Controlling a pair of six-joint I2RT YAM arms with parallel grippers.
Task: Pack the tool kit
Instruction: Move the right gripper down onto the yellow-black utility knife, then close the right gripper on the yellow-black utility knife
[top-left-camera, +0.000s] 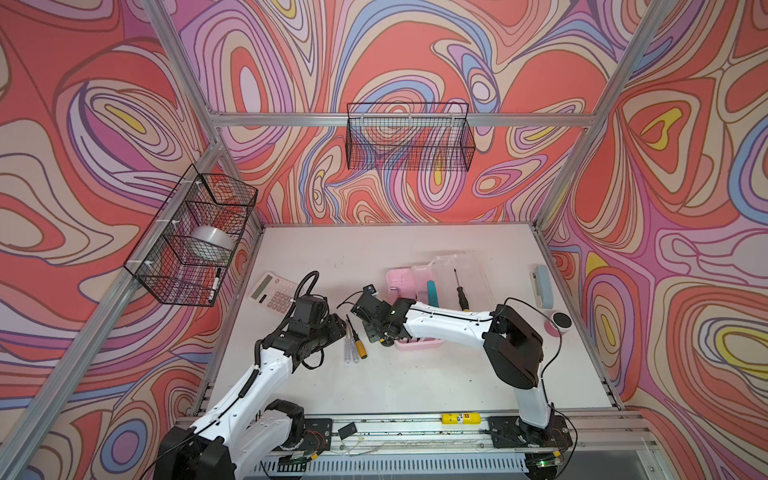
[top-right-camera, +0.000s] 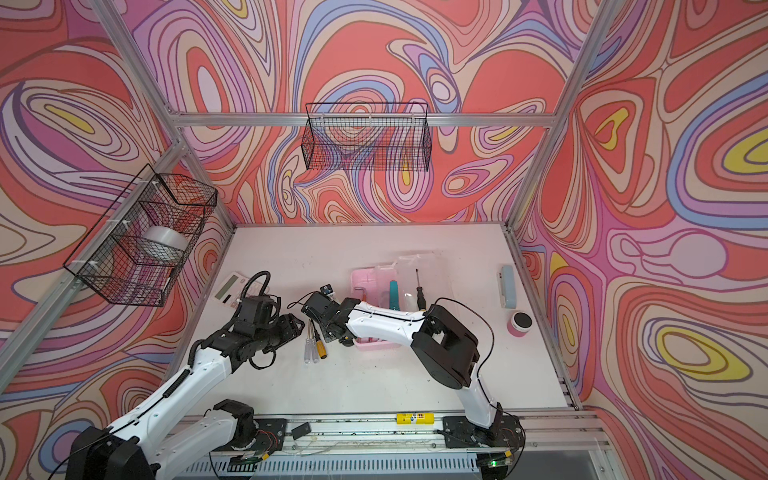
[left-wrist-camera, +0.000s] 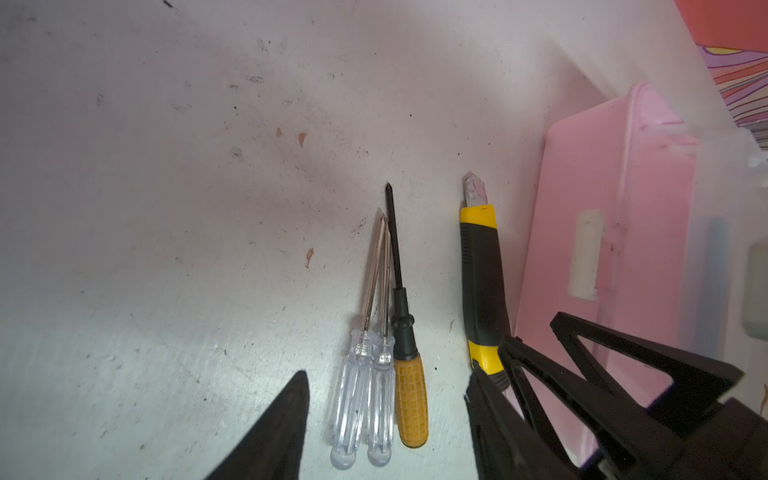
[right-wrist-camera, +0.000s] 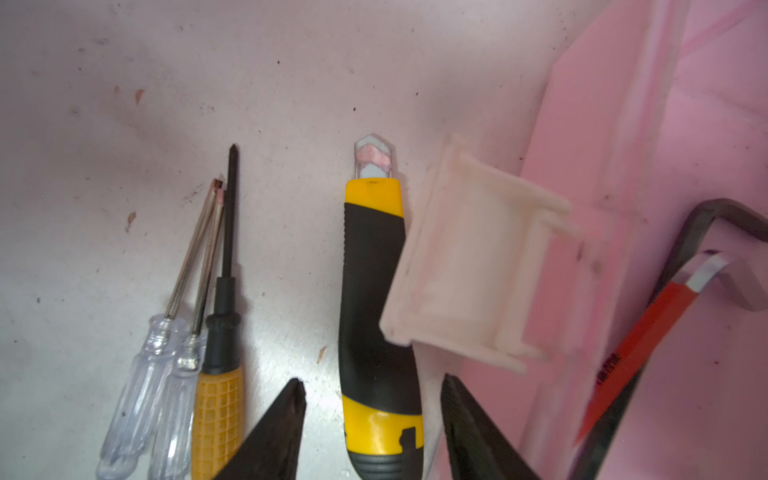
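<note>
On my feeds the left fingers (top-left-camera: 338, 329) stand apart and hold nothing. In the left wrist view they straddle the handle ends of three tools lying side by side on the surface (left-wrist-camera: 166, 208). These are two clear-handled screwdrivers (left-wrist-camera: 361, 399) touching each other and an orange-handled screwdriver (left-wrist-camera: 410, 403) tight against them, all with tips pointing away from the fingers.

The right fingers (top-left-camera: 379, 334) are also apart and empty. In the right wrist view I see them on either side of the yellow-black utility knife (right-wrist-camera: 374, 291), with a strip of bare surface between each fingertip and the knife's body.

The tool kit (top-left-camera: 395, 276) sits just beside the right fingers, on the side away from the left ones. Its pink wall runs along the knife, and its white handle (right-wrist-camera: 469, 257) reaches over the knife's edge in that view. The translucent lid (top-left-camera: 473, 270) lies open on the far side of the box from the fingers.

Inside I can make out a teal utility knife (top-left-camera: 432, 291), a dark-handled screwdriver (top-left-camera: 459, 291) and a hex key with a red sleeve. I cannot tell whether the first two rest in the tray or on the lid.
</note>
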